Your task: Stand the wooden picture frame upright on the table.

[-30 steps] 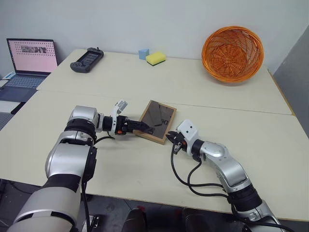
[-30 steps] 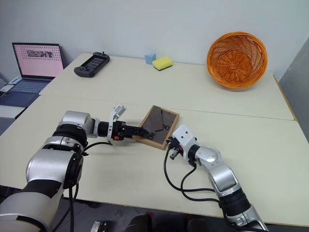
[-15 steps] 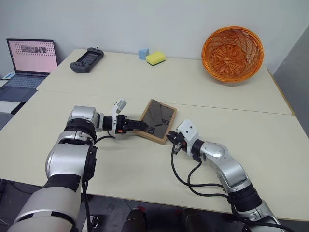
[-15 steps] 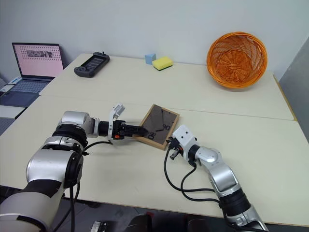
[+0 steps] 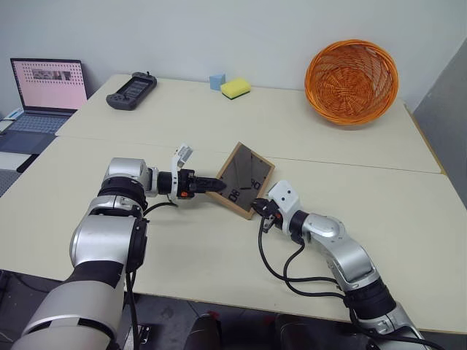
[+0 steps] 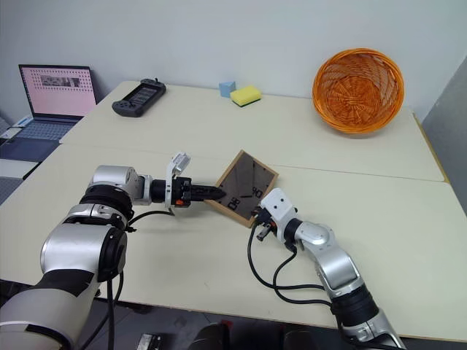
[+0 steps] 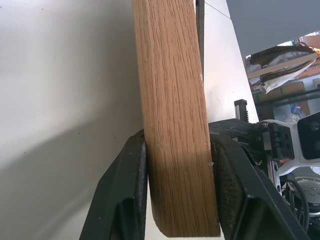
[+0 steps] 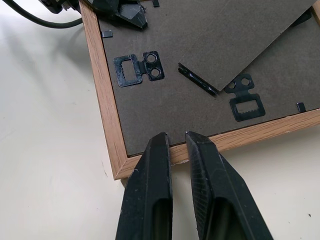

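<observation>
Now you are seeing the left gripper [image 5: 217,186] clamping the left edge of the wooden picture frame [image 5: 245,179]; a second ago its fingers were standing wide apart around that edge, and they have been closing since. In the left wrist view both fingers [image 7: 126,190] are pressing flat against the two faces of the wood. The frame is also tilting up compared with a second ago, its grey back facing you and its far edge lifting off the table [image 5: 219,255]. It is sitting near the middle of the table, just near of the seam. The right gripper [image 8: 178,145] is staying shut and empty, its tips touching the frame's near right corner like a stop. You are likely looking at the start of the raise, so watch the near edge for sliding.
</observation>
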